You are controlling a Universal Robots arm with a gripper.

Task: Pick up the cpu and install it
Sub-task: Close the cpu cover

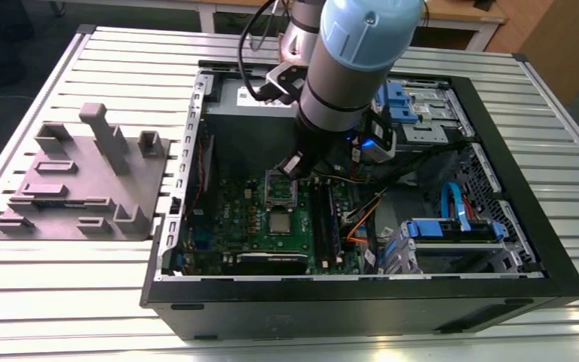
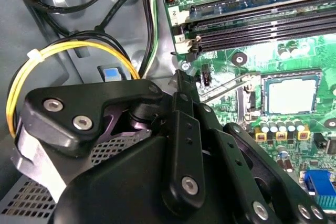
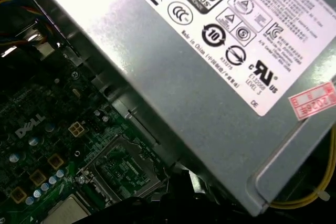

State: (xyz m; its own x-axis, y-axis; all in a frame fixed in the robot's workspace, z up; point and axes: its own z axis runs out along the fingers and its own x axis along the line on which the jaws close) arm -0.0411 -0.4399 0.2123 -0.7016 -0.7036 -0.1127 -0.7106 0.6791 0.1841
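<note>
cpu point(image 1: 281, 222) lies on the board point(image 1: 249, 226) just beside the open socket point(image 1: 280, 190) | gripper point(image 1: 294, 167) above socket, its jaws shut on nothing | pickup and install both pending, we judge

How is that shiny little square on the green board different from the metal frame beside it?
The cpu has a plain, solid silver-grey top, while the socket frame is a metal border around a green centre, as the first wrist view also shows. In the exterior view the cpu looks smaller than the socket frame. The socket frame lies nearer the grey power supply than the cpu does. Both sit side by side on the green motherboard.
</note>
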